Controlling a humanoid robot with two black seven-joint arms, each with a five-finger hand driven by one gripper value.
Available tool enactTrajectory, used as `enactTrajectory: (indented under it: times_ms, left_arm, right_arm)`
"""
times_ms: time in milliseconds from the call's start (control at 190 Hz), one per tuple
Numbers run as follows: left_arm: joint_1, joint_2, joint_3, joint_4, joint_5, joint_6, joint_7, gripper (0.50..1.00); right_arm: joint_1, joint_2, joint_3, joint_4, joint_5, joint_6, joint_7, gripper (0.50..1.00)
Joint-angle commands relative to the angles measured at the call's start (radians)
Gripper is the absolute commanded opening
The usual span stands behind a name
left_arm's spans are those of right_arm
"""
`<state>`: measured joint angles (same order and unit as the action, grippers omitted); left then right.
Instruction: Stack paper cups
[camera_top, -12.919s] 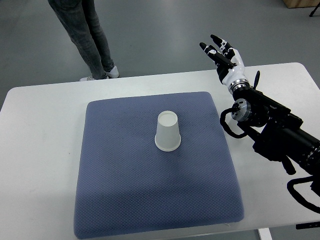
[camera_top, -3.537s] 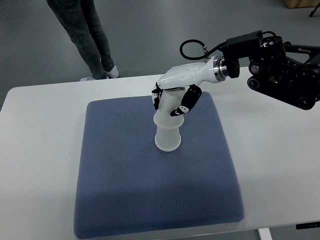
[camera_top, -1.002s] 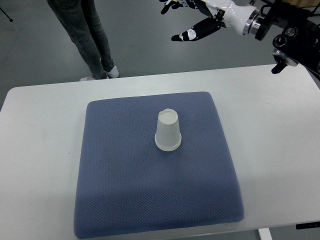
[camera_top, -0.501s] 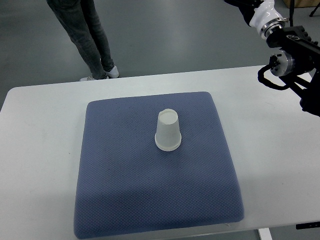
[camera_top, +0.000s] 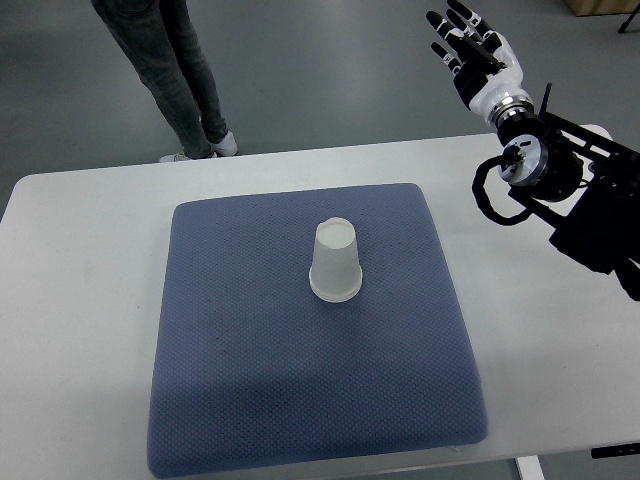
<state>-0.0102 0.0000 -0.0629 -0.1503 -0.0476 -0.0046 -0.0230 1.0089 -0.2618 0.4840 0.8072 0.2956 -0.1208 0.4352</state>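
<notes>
I see a blue mat (camera_top: 300, 380) on the white table (camera_top: 80, 300), upturned paper cups (camera_top: 335, 262) stacked mid-mat, right hand (camera_top: 475, 50) raised, fingers spread, empty

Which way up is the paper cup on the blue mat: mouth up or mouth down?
Mouth down. The paper cup stands upright with its wide rim on the blue mat and its narrower closed base on top.

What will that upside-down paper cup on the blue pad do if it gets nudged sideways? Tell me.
The paper cup looks thin-walled and probably very light, so a nudge would likely slide or topple it. It stands wide rim down, which should steady it somewhat. The textured blue pad may grip the rim, favouring tipping over sliding. On its side, its taper would likely roll it in a curve.
</notes>
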Motion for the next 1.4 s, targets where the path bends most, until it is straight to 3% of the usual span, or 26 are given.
enactTrajectory:
  times_ms: [0,142,316,1397]
  left_arm:
    - [-0.001,0.0,0.0,0.0,0.0,0.0,0.0,1.0]
    - [0.001,0.0,0.0,0.0,0.0,0.0,0.0,1.0]
    - [-0.001,0.0,0.0,0.0,0.0,0.0,0.0,1.0]
    - [-0.001,0.0,0.0,0.0,0.0,0.0,0.0,1.0]
  right_arm:
    - [-0.006,0.004,-0.005,0.001,-0.024,0.043,-0.013,0.907]
    - [-0.026,0.009,-0.005,0.001,-0.069,0.056,-0.029,0.907]
    - [-0.055,0.016,-0.005,0.001,-0.087,0.133,-0.029,0.907]
    - [-0.116,0.019,0.013,-0.023,-0.153,0.096,0.007,0.907]
